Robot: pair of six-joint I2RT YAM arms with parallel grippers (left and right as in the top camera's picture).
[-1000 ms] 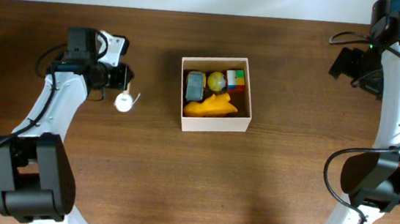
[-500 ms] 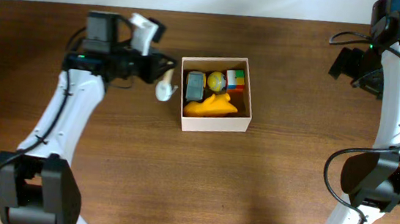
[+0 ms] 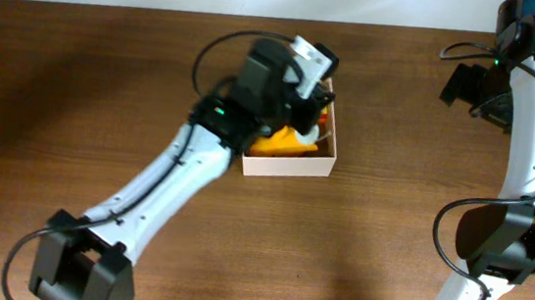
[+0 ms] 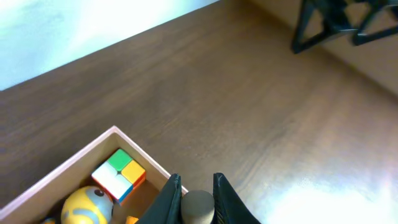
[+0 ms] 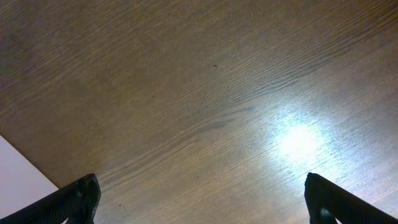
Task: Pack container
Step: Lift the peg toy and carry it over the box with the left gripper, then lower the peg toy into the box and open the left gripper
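Black-and-white left arm [image 3: 161, 184] has swung hard to the right. Half a second ago it hung left of the white-walled square cardboard container [image 3: 291, 164]; now its wrist sits right over the container's far half and hides most of the contents from above. The left fingers [image 4: 169, 198] are narrow, pinched on a small pale rounded toy [image 4: 198, 208], the one they already held out to the left above the dark brown wooden tabletop [image 3: 387, 240] a second ago. In the wrist view that toy hangs over the container's right wall, not far from the far right corner.

Inside, a multicoloured cube [image 4: 118, 174] sits in that far right corner. A yellow ball [image 4: 87, 206] is just left of it, and an orange-yellow plastic toy [image 3: 283, 147] lies along the near wall.

The container has not shifted. It sits flat in the middle of the tabletop, toward the far side, open face up. Being square, it shows no long axis. Its walls run nearly with the tabletop's edges, turned a touch anticlockwise.

Over at the far right, the right arm is unchanged, with the right fingers [image 5: 78, 199] spread wide and empty above bare wood.
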